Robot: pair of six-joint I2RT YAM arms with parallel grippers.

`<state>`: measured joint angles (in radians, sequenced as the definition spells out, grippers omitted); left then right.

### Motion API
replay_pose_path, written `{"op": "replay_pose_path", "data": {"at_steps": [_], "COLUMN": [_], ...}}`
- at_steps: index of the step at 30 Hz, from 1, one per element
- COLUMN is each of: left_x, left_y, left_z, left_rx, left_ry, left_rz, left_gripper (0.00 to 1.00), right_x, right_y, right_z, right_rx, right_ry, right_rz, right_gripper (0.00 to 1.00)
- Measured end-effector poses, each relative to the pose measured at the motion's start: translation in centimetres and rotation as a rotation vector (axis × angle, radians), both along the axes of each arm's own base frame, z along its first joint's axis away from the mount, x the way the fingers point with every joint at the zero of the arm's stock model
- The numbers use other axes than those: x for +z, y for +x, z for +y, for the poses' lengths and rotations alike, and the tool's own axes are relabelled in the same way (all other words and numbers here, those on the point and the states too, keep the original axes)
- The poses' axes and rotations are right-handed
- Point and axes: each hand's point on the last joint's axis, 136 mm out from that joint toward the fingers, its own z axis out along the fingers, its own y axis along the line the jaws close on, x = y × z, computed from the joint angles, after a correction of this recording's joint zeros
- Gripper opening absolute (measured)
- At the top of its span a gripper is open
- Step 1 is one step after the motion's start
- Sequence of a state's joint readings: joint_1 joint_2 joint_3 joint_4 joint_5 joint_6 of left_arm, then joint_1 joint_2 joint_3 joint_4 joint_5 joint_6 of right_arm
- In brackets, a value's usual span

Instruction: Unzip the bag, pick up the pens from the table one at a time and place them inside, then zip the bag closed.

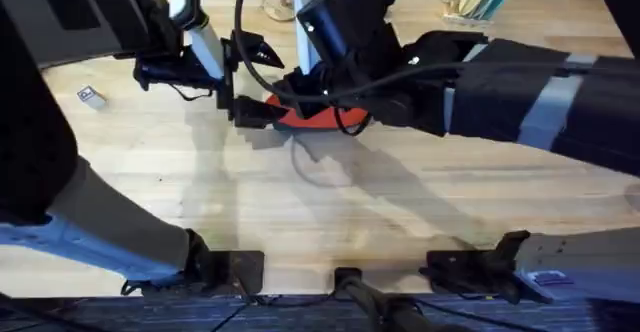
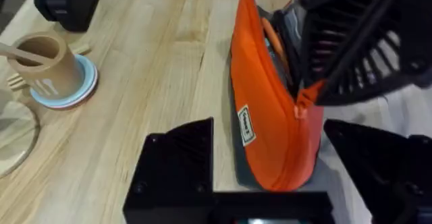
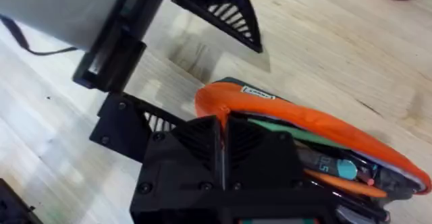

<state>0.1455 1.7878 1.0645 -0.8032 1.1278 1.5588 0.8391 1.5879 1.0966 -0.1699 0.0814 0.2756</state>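
The right end effector (image 3: 223, 150), pinched on the zipper pull, sits at the bag's (image 3: 317, 126) end; the gaping left end effector (image 2: 270, 177) straddles that end, so closing runs lengthwise.

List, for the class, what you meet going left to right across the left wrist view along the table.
Wooden cup on its blue coaster → bare table → orange bag → right gripper at the bag's zipper.

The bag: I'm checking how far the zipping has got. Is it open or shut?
Open. The bag gapes along its top, with pens and other contents visible inside, while the right gripper is at its end.
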Motion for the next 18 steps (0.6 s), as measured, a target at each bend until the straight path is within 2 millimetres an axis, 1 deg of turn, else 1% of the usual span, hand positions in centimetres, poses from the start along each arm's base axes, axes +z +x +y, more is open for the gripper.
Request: {"op": "replay_pose_path", "data": {"at_steps": [3,11,12,13,15,17,18], "left_x": [-0.17,-0.81,-0.84,-0.86,-0.89,-0.89,-0.9], "left_y": [0.05,-0.15,-0.16,-0.16,-0.15,-0.36,-0.39], "left_z": [-0.38,-0.12,-0.11,-0.1,-0.08,-0.17,-0.25], "left_rx": [0.008,0.044,0.048,0.051,0.055,0.055,0.054], "left_ry": [0.006,0.035,0.035,0.035,0.036,0.033,0.033], "left_rz": [0.032,0.117,0.127,0.131,0.139,0.154,0.155], "left_gripper": [0.993,0.99,0.932,0.831,0.576,0.25,0.107], "right_x": [0.0,0.08,0.11,0.17,0.25,0.34,0.35], "right_y": [0.0,0.05,0.07,0.11,0.16,0.25,0.31], "right_z": [0.0,0.06,0.07,0.11,0.16,0.2,0.15], "right_rx": [0.0,0.0,0.0,0.0,0.0,-0.002,-0.004], "right_ry": [0.0,0.003,0.004,0.007,0.01,0.013,0.013], "right_rz": [0.0,-0.003,-0.004,-0.006,-0.009,-0.014,-0.014], "right_gripper": [0.03,0.029,0.029,0.029,0.029,0.029,0.029]}}
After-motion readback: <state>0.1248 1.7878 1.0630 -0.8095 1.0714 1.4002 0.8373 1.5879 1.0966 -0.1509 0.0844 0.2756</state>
